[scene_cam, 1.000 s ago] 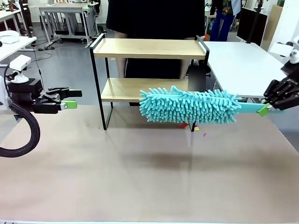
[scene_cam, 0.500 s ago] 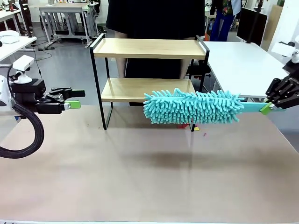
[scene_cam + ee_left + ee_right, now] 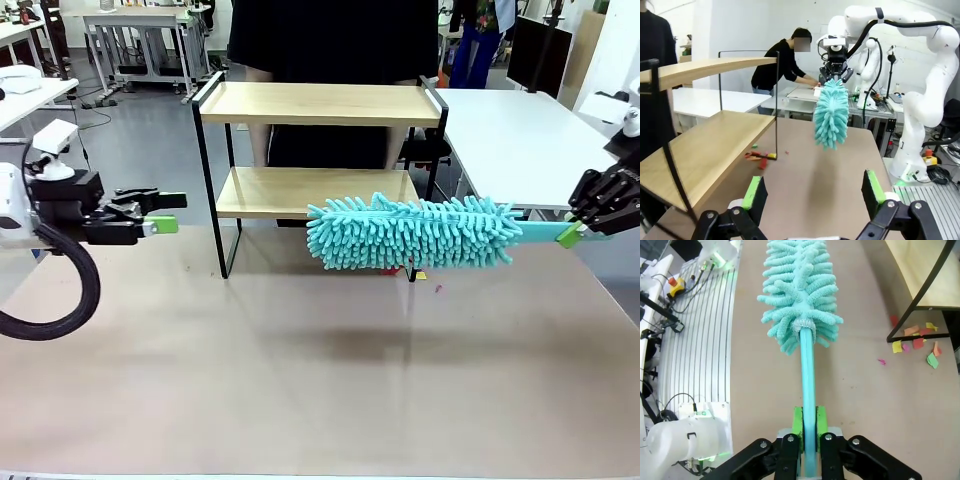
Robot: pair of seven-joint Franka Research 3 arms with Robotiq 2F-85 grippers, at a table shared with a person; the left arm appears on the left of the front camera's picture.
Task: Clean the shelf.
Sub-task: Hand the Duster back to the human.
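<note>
1. The shelf (image 3: 318,160) stands in the upper middle of the front view, at the far side of the table (image 3: 300,380), with a person in dark clothes right behind it.
2. The right gripper (image 3: 572,236), at the right edge of the front view, is pressed together on the turquoise handle of a fluffy duster (image 3: 415,233); the right wrist view shows the green pads clamping that handle at bottom centre.
3. The duster lies level in the air, its head in front of the shelf's lower board at the right front leg; whether it touches the board cannot be told.
4. The left gripper (image 3: 160,213), at the left of the front view, is spread wide and holds nothing, well apart from the shelf.
5. Small coloured paper scraps (image 3: 917,337) lie on the table by the shelf leg.
6. No readable writing or brand mark can be made out.
</note>
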